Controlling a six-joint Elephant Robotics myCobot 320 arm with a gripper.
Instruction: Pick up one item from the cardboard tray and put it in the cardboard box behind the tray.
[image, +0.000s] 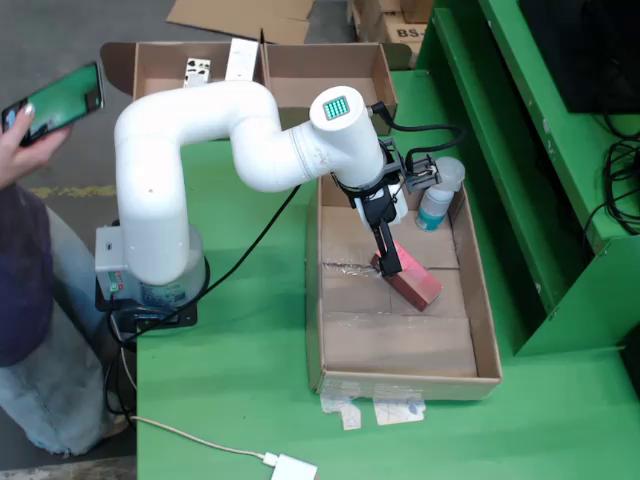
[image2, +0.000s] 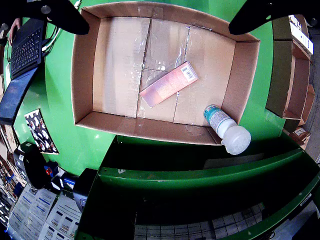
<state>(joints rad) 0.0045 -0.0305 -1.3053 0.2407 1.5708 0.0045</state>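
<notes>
A flat pink-red box (image: 410, 280) (image2: 169, 84) lies aslant in the middle of the shallow cardboard tray (image: 400, 350) (image2: 120, 60). A bottle with a teal label and white cap (image: 438, 200) (image2: 226, 127) rests in one tray corner. My gripper (image: 388, 255) (image2: 159, 27) hangs over the pink box. In the wrist view its two black fingers (image2: 65, 17) stand wide apart at the top corners with nothing between them, so it is open. An open cardboard box (image: 320, 70) stands behind the tray.
A second cardboard box (image: 190, 70) holding white parts sits beside the one behind the tray. A green frame (image: 520, 150) borders the tray on the right. A person holding a phone (image: 55, 100) stands at left. A white cable and adapter (image: 290, 465) lie near the front edge.
</notes>
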